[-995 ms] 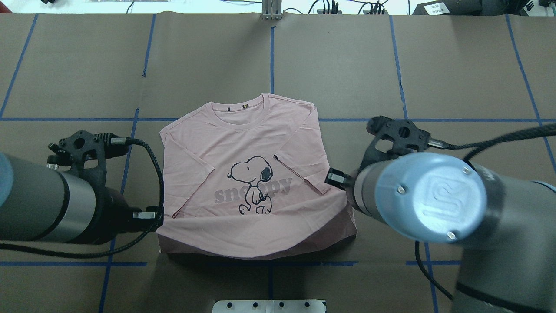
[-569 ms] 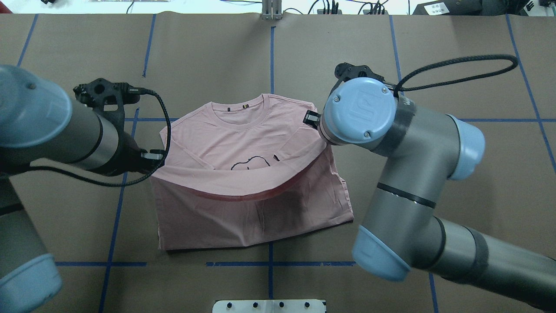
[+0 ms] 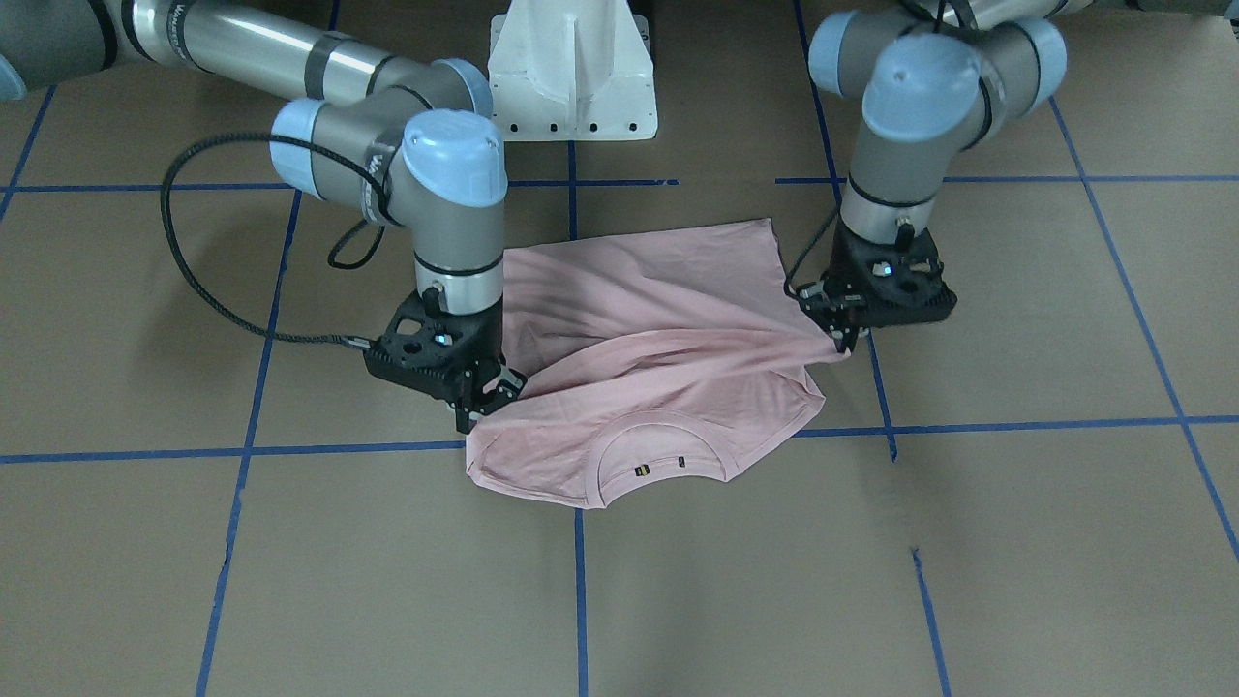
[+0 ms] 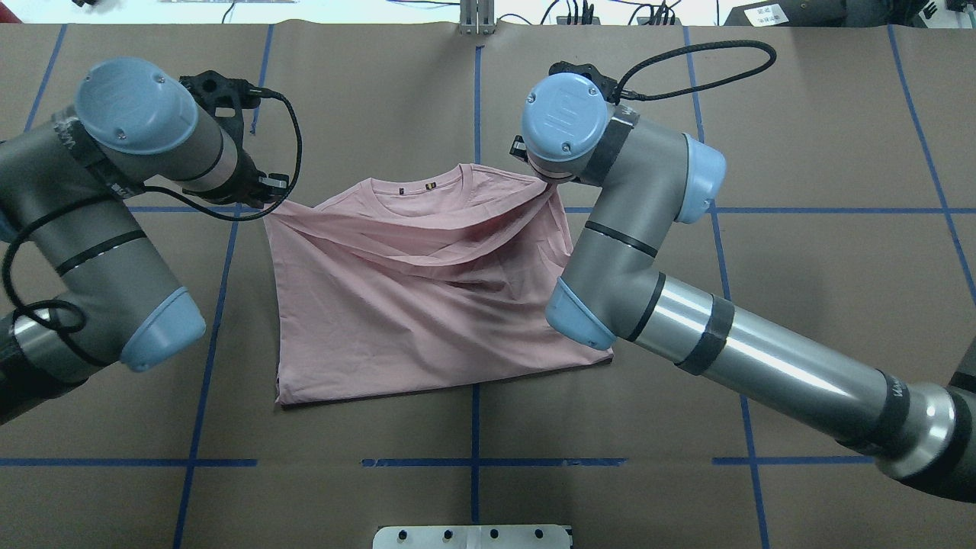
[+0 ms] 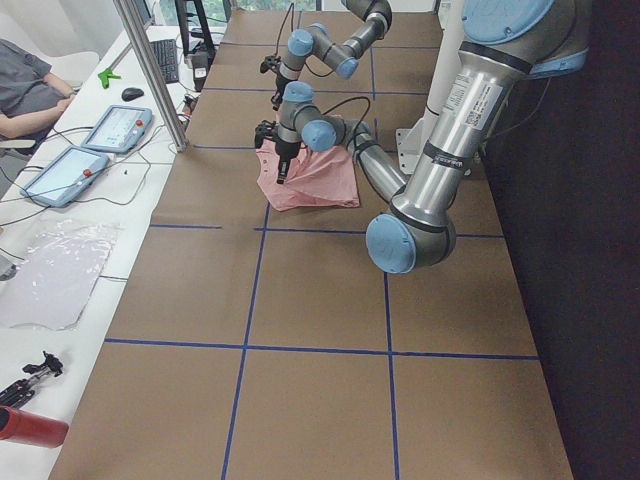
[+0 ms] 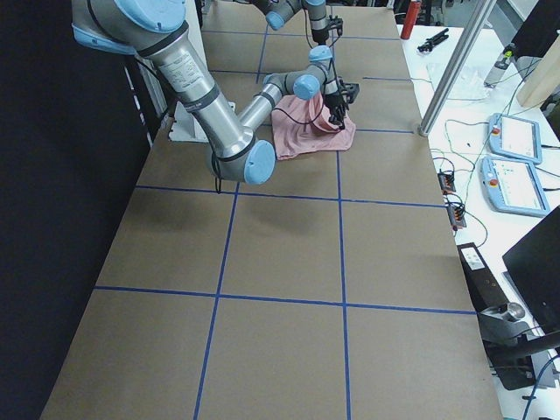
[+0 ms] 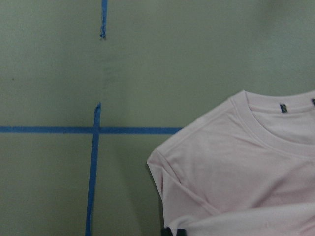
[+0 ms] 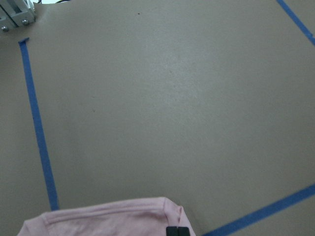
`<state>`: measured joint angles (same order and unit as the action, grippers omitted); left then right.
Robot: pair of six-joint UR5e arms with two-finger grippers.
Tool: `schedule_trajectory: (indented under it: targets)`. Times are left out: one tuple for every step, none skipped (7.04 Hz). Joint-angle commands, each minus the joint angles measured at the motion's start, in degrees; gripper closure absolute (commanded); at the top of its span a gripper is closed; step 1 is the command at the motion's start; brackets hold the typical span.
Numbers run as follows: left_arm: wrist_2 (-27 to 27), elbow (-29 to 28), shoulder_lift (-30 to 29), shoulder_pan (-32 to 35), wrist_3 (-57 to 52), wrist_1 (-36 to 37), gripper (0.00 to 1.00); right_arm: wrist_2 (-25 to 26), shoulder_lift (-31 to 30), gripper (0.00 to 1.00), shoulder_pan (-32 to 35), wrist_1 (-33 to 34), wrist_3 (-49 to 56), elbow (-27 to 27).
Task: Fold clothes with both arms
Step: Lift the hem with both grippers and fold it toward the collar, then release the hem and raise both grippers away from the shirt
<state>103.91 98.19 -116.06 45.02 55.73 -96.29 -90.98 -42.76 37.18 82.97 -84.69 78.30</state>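
The pale pink T-shirt [image 4: 396,328] lies on the brown paper with its plain side up over most of its body. Its collar [image 3: 658,436] still shows at the far edge. My left gripper [image 4: 271,200] is shut on one corner of the shirt's hem, held low by the left shoulder. My right gripper [image 3: 481,402] is shut on the other hem corner, near the right shoulder. The cloth hangs slack in folds between the two. In the left wrist view the collar and shoulder of the shirt [image 7: 236,167] lie just beyond the fingertips. The dog print is hidden.
Blue tape lines [image 4: 473,99] divide the brown table cover into squares. The white pedestal base [image 3: 571,68] stands at the robot's side. A metal plate [image 4: 473,536] sits at the near edge. A side bench holds tablets [image 5: 115,128], and a seated person [image 5: 30,90] is beside it.
Both grippers have carried the shirt's lower hem away from the robot, up and over toward the collar. The dog print and lettering are now covered by the plain back.
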Motion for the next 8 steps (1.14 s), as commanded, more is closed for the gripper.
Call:
schedule_trajectory:
  targets:
    - [-1.2,-10.0,-0.1,1.4,-5.6,-12.0,0.00,0.5,3.6,0.00,1.6,-6.4,5.9,-11.0]
    - [-0.8,-7.3,0.7,2.0,-10.4,-12.0,0.00,-1.6,4.5,0.00,2.8,-6.2,9.5,-11.0]
    - [0.4,-3.0,2.6,2.4,-12.2,-11.8,0.00,-6.3,4.4,0.00,4.6,-5.8,13.1,-10.4]
    - [1.6,1.1,5.6,2.4,-11.9,-11.8,0.00,-10.0,3.5,0.00,6.0,-5.5,17.1,-8.1]
    - [2.7,4.6,7.8,2.0,-10.6,-12.0,0.00,-10.4,1.3,0.00,6.1,-2.7,17.6,-2.9]
    - [4.7,8.5,9.8,1.4,-5.8,-12.2,0.00,-10.4,-1.6,0.00,6.0,1.5,17.6,4.2]
    - [4.3,12.7,13.3,-2.1,0.6,-12.3,0.00,-10.4,-4.5,0.00,5.9,2.5,17.6,8.9]
    - [1.9,15.1,16.2,-6.6,6.8,-12.8,0.07,-10.4,-5.7,0.00,5.9,2.5,17.6,10.7]
